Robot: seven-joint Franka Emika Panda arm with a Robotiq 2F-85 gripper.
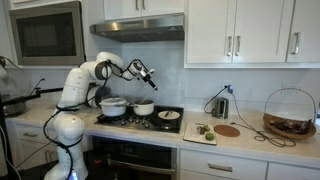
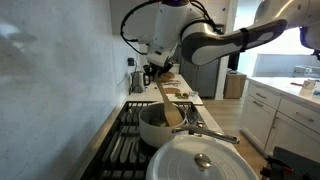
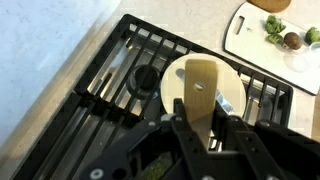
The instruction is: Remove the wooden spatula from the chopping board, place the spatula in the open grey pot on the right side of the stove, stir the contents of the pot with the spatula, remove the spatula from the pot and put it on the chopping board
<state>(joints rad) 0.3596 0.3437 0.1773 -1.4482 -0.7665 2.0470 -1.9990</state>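
Wrist view shows the gripper (image 3: 200, 132) pinching the wooden spatula (image 3: 203, 85) by its handle, blade down inside the grey pot (image 2: 152, 130) on the stove (image 2: 118, 150); the stirring step seems underway, calling next for moving the spatula around in the pot.

The spatula (image 3: 200, 90) is pale, bare-looking wood, smooth and matt. The gripper (image 3: 200, 138) around its handle is black and matt, plastic by the look of it. The stove grates (image 3: 105, 85) are black metal with a dull, slightly rough finish. The chopping board (image 3: 248, 45) is white and smooth, probably plastic. In an exterior view the grey pot (image 2: 155, 128) is metal with a soft satin sheen, and the large lid (image 2: 225, 165) in front of it is glossy silvery white. The robot arm (image 1: 72, 95) has glossy white shells. The range hood (image 1: 138, 28) looks like brushed steel. The cabinets (image 1: 230, 30) are smooth and painted white. The basket's handle is thin wire.
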